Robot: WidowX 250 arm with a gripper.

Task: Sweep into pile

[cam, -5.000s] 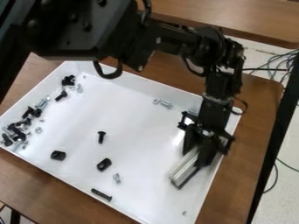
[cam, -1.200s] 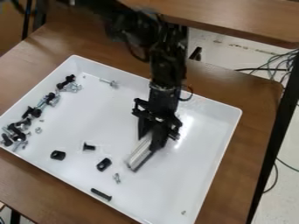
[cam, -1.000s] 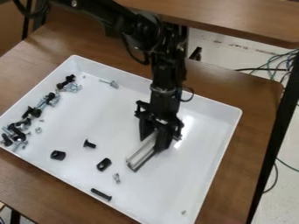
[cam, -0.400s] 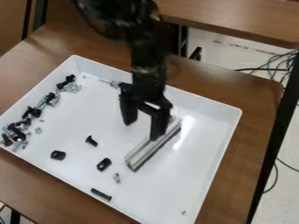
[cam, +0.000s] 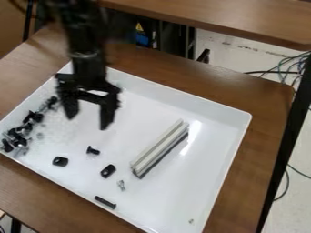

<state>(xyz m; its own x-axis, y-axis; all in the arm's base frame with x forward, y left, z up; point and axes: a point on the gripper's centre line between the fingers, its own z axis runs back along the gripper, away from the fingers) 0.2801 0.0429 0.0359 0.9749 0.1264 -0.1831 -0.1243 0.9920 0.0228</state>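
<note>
Brown wooden table, carrying 1 white tray set askew; behind it, across the upper right, 1 more wooden top.

Items, left to right:

Pile: black and silver hardware, loosely heaped, strung along the tray's left side; pieces touching or close together, individual count not clear.

Left block: 1, black, lying on the tray near its front left wall.

Hand: 1, black, on an arm descending from the top edge, over the tray's left part, to the right of the pile. Its 2 fingers are spread wide apart, points downward, with nothing held between them.

Short bolt: 1, black, lying on its side, nearer the front than the hand.

Long bolt: 1, black, flat, beside the front wall.

Right block: 1, black, between the short bolt and the long bolt.

Small bolt: 1, silver, just beside the right block.

Bar: 1, pale with a dark lower side, lying diagonally on the tray, well apart from the hand and the pile.

Bit: 1, tiny, near the front right; kind not clear.

Cables: several, thin, on the pale floor at far right.
</note>
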